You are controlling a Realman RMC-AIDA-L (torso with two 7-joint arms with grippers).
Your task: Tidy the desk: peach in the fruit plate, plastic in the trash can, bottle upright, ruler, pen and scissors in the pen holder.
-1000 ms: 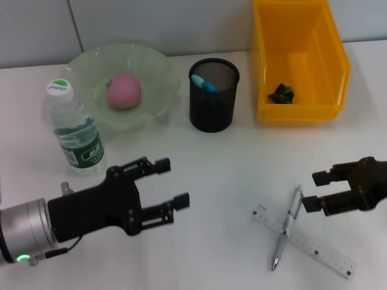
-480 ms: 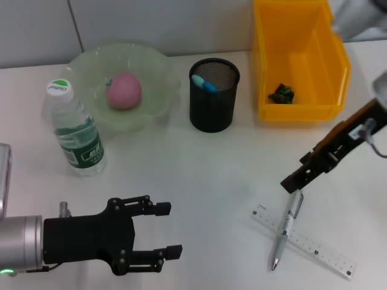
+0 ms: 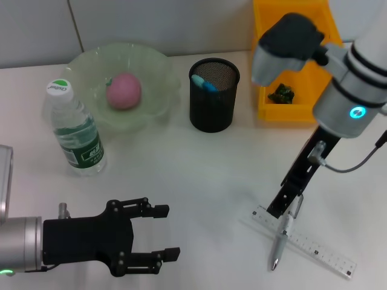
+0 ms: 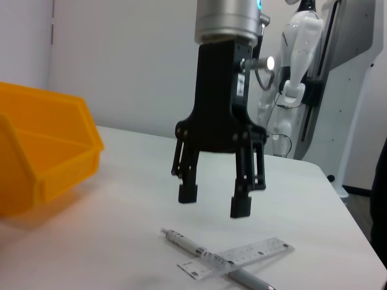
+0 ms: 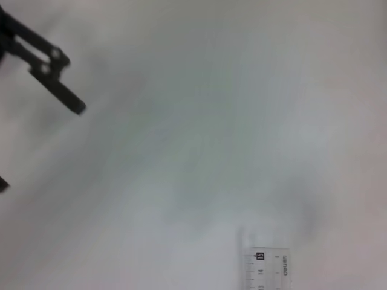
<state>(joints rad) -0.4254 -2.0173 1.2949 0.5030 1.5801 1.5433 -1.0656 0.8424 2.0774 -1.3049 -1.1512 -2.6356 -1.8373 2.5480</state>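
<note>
Desk (image 3: pixel 199 163): smooth matt white top. My right gripper (image 4: pixel 213 203): matt black plastic-looking fingers, above them a brushed silver metal wrist collar; my upper right arm has a glossy white shell with a matt black cap. My left gripper (image 3: pixel 163 232): same matt black, satin silver cuff behind it. Pen (image 3: pixel 283 237): shiny silver metallic barrel. Ruler (image 3: pixel 320 250): clear plastic, printed marks. Trash can (image 3: pixel 335 66): glossy yellow plastic; the scrap (image 3: pixel 282 93) inside looks crinkled, dark green. Pen holder (image 3: pixel 213 104): black wire mesh, matt. Fruit plate (image 3: pixel 91 66): translucent pale green, glass or plastic, can't tell. Peach (image 3: pixel 124 90): matt pink skin. Bottle (image 3: pixel 74 133): clear plastic, glossy green label, white cap.
</note>
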